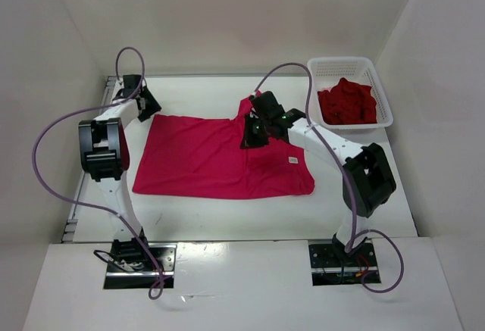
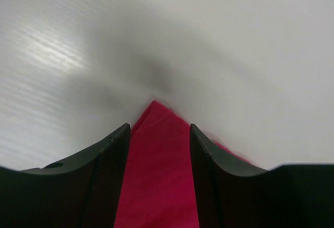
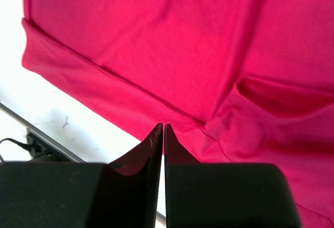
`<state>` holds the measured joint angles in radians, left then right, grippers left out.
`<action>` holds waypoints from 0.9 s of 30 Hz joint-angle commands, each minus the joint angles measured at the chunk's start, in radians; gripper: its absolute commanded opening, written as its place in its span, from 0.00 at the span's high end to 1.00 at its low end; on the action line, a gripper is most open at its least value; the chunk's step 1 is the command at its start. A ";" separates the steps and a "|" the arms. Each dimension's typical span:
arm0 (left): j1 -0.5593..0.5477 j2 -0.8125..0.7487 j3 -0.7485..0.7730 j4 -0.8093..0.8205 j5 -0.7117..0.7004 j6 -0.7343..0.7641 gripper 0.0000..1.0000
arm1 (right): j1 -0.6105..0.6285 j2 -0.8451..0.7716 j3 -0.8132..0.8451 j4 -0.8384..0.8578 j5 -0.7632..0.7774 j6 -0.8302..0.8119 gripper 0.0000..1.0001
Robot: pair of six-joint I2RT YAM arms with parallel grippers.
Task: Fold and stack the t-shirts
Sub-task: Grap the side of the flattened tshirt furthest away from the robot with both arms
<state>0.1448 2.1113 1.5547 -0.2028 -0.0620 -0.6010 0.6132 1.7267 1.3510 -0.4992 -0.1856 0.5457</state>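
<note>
A bright magenta-pink t-shirt (image 1: 204, 160) lies spread flat across the middle of the table. My left gripper (image 1: 148, 106) sits at its far left corner. In the left wrist view that gripper (image 2: 159, 129) is open, with a point of the magenta cloth (image 2: 156, 181) lying between the fingers, which stand apart. My right gripper (image 1: 252, 135) hovers over the shirt's far right part, by a raised fold. In the right wrist view the right gripper (image 3: 163, 126) is shut with nothing in it, above the shirt's hem (image 3: 182, 45). A dark red t-shirt (image 1: 347, 104) lies crumpled in the basket.
The white mesh basket (image 1: 341, 62) stands at the back right corner. White walls enclose the table on the left, back and right. A small white label (image 1: 293, 161) shows on the magenta shirt's right side.
</note>
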 commanded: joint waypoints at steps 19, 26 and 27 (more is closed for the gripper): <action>-0.050 0.148 0.157 -0.032 -0.203 0.090 0.47 | -0.190 0.238 0.310 -0.012 -0.101 -0.055 0.80; -0.074 0.187 0.182 -0.044 -0.145 0.109 0.63 | -0.283 0.431 0.550 -0.013 -0.037 -0.046 0.69; -0.083 0.187 0.182 -0.044 -0.145 0.109 0.66 | -0.293 0.459 0.589 -0.028 -0.037 -0.035 0.65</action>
<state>0.0834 2.2597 1.7115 -0.2424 -0.2337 -0.5209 0.3538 2.1223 1.8080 -0.5217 -0.2543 0.5098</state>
